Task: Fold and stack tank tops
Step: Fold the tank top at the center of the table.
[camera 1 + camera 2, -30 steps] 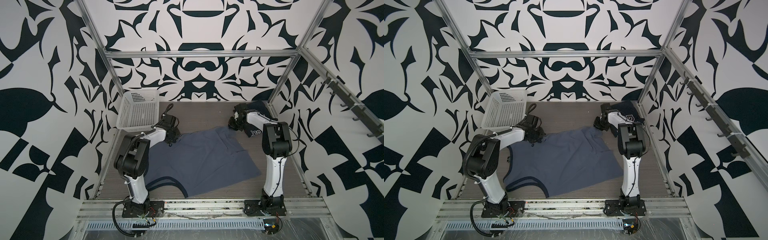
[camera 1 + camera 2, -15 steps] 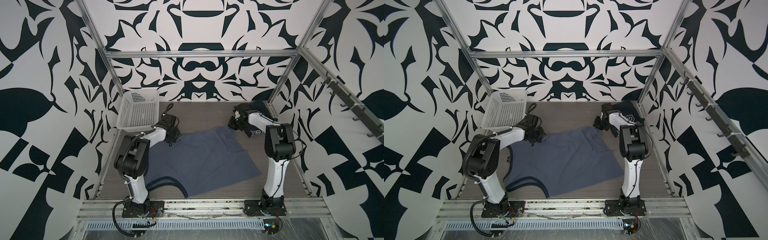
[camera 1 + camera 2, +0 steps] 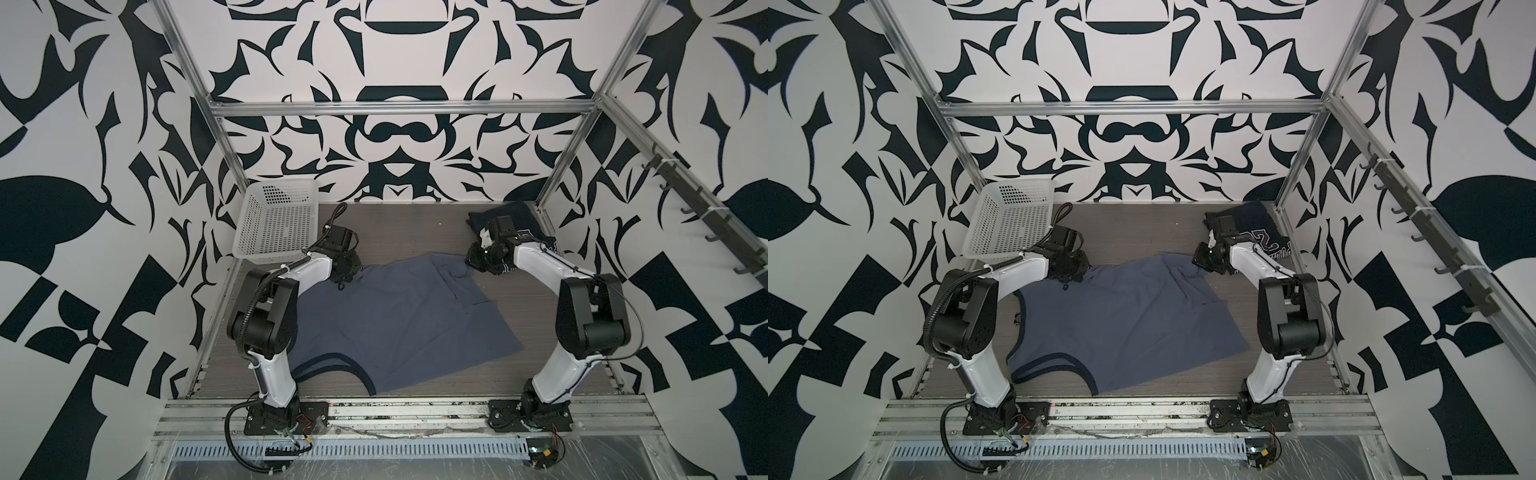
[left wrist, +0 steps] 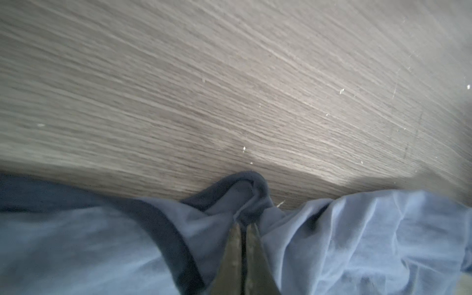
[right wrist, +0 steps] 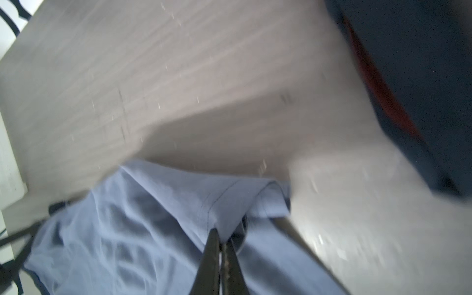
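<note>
The grey-blue tank top [image 3: 395,316] lies spread across the centre of the bench [image 3: 415,224]. The left jaws are closed on its dark-trimmed far edge. The right jaws are closed on its far hemmed corner. The navy tank top [image 3: 1258,218] lies folded at the far right corner. The basket [image 3: 274,224] stands at the far left.

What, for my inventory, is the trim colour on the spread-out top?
Dark navy trim on the blue tank top; clearest in the left wrist view.
</note>
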